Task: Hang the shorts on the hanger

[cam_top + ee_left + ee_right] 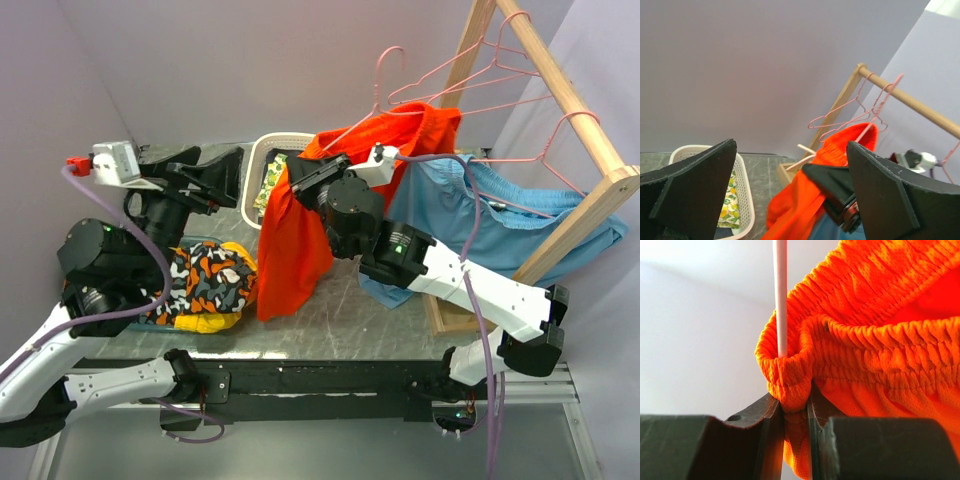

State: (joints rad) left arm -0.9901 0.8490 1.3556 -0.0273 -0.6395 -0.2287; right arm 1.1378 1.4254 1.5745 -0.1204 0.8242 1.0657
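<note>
The red-orange shorts (295, 240) hang by their gathered waistband from a pink wire hanger (384, 78) and drape down to the table. My right gripper (312, 175) is shut on a fold of the waistband (790, 385), where the hanger's thin rod (780, 300) runs into the fabric. My left gripper (228, 175) stands wide open and empty to the left of the shorts. In the left wrist view its fingers (695, 190) frame the shorts (800, 205) and the right gripper's black body (837, 187) beyond them.
A wooden rack (565, 85) at the right carries more pink hangers (520, 70) and light blue shorts (510, 225). A white basket (262, 160) stands behind the shorts. An orange-black-white patterned cloth (205, 285) lies at the near left.
</note>
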